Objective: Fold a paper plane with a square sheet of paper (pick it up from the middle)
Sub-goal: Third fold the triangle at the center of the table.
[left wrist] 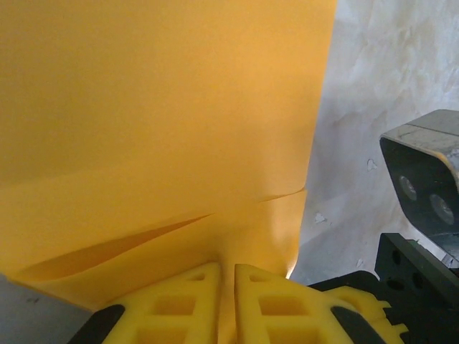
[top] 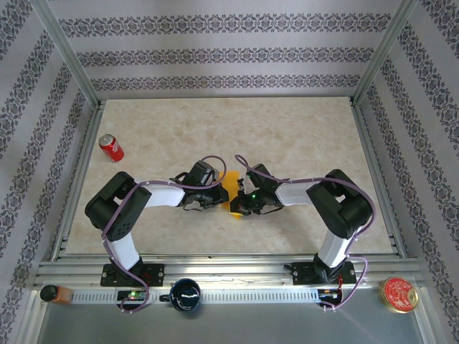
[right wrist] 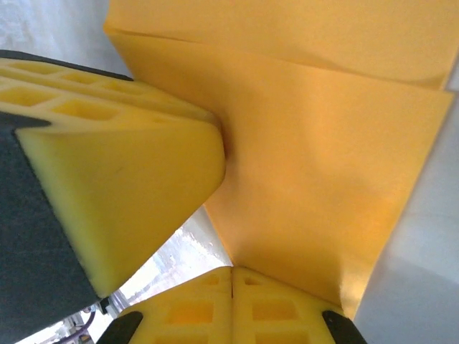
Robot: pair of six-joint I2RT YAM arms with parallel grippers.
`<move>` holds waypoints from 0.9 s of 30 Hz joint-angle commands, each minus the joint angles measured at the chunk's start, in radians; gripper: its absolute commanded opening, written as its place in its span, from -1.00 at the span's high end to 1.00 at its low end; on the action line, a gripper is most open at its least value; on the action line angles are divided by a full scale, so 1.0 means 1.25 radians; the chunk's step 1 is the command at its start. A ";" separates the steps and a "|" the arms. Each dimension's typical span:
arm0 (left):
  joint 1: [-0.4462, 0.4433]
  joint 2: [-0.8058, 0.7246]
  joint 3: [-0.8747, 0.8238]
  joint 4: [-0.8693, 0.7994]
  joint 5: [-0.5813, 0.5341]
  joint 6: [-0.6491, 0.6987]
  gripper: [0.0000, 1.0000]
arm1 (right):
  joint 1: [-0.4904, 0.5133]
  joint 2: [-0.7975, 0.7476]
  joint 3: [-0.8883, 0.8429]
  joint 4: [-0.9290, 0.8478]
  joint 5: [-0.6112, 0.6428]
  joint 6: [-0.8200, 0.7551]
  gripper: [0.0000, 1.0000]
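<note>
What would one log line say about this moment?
stage: mid-fold | left hand: slightly open, letting go of paper sheet | right hand: shut on paper sheet

The paper (left wrist: 158, 107) is thin, matt and smooth, creased crisply. My fingers (left wrist: 179, 304) are matt yellow plastic, moulded in open cells. The table (top: 287, 136) top is smooth, marble-patterned, faintly shiny. At ten o'clock the can (top: 111, 147) is glossy painted metal; at six o'clock the frame (top: 215, 264) is dull brushed metal.

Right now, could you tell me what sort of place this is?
Probably a robot test cell: left arm and right arm bolted at a marble-look table, an aluminium frame around it, patterned wallpaper walls.
</note>
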 commanded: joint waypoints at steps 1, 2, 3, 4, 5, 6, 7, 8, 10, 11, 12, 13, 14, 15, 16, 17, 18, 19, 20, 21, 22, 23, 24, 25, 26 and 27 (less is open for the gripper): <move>-0.009 -0.034 -0.008 -0.046 -0.029 0.004 0.67 | -0.013 0.027 -0.031 -0.059 0.010 -0.027 0.92; -0.008 -0.043 -0.007 -0.044 -0.028 0.004 0.65 | -0.015 0.028 -0.031 -0.059 0.007 -0.030 0.92; -0.008 -0.053 -0.008 -0.042 -0.027 0.005 0.63 | -0.019 0.027 -0.030 -0.060 0.005 -0.033 0.92; -0.009 -0.061 -0.010 -0.039 -0.028 0.001 0.62 | -0.023 0.027 -0.029 -0.060 0.003 -0.035 0.92; -0.010 -0.067 -0.011 -0.034 -0.027 -0.003 0.62 | -0.025 0.027 -0.027 -0.062 0.002 -0.036 0.93; -0.009 -0.069 -0.015 -0.025 -0.024 -0.011 0.62 | -0.026 0.028 -0.025 -0.061 -0.001 -0.037 0.93; -0.010 -0.068 -0.018 -0.014 -0.017 -0.018 0.64 | -0.026 0.028 -0.022 -0.061 -0.004 -0.038 0.94; -0.012 -0.064 -0.019 -0.002 -0.011 -0.025 0.65 | -0.027 0.030 -0.020 -0.061 -0.005 -0.038 0.94; -0.019 -0.053 -0.020 0.017 -0.004 -0.040 0.71 | -0.026 0.032 -0.019 -0.061 -0.005 -0.038 0.94; -0.024 -0.045 -0.020 0.023 -0.004 -0.044 0.73 | -0.026 0.034 -0.019 -0.061 -0.004 -0.038 0.95; -0.029 -0.037 -0.016 0.025 -0.006 -0.045 0.74 | -0.026 0.035 -0.019 -0.062 -0.004 -0.038 0.95; -0.034 -0.027 -0.012 0.023 -0.009 -0.046 0.76 | -0.026 0.037 -0.018 -0.063 -0.005 -0.039 0.96; -0.036 -0.020 -0.012 0.018 -0.016 -0.046 0.77 | -0.026 0.037 -0.019 -0.063 -0.005 -0.039 0.97; -0.036 -0.013 -0.013 0.015 -0.024 -0.046 0.78 | -0.027 0.037 -0.020 -0.062 -0.005 -0.039 0.97; -0.035 -0.008 -0.016 0.013 -0.035 -0.048 0.79 | -0.026 0.036 -0.022 -0.063 -0.004 -0.040 0.98; -0.035 -0.004 -0.022 0.011 -0.047 -0.048 0.79 | -0.026 0.036 -0.023 -0.064 -0.003 -0.041 0.98; -0.034 -0.002 -0.025 0.008 -0.056 -0.046 0.80 | -0.026 0.034 -0.025 -0.066 -0.001 -0.043 0.99; -0.031 0.001 -0.028 -0.001 -0.065 -0.044 0.80 | -0.026 0.034 -0.026 -0.069 0.002 -0.044 0.99; -0.027 0.001 -0.034 -0.004 -0.072 -0.040 0.80 | -0.026 0.034 -0.027 -0.074 0.006 -0.046 1.00; -0.023 0.001 -0.039 -0.003 -0.076 -0.040 0.80 | -0.026 0.035 -0.027 -0.080 0.010 -0.049 1.00; -0.015 0.000 -0.048 0.002 -0.079 -0.040 0.80 | -0.026 0.037 -0.027 -0.086 0.015 -0.053 1.00; -0.008 -0.003 -0.059 0.012 -0.079 -0.040 0.79 | -0.027 0.038 -0.028 -0.092 0.019 -0.056 1.00; 0.000 -0.004 -0.068 0.022 -0.077 -0.039 0.79 | -0.026 0.039 -0.028 -0.093 0.020 -0.058 1.00; 0.009 -0.004 -0.077 0.035 -0.071 -0.036 0.78 | -0.026 0.040 -0.030 -0.093 0.020 -0.059 1.00; 0.018 -0.003 -0.084 0.054 -0.064 -0.035 0.77 | -0.026 0.042 -0.031 -0.090 0.019 -0.058 1.00; 0.025 -0.001 -0.090 0.071 -0.055 -0.036 0.76 | -0.026 0.045 -0.032 -0.090 0.019 -0.058 1.00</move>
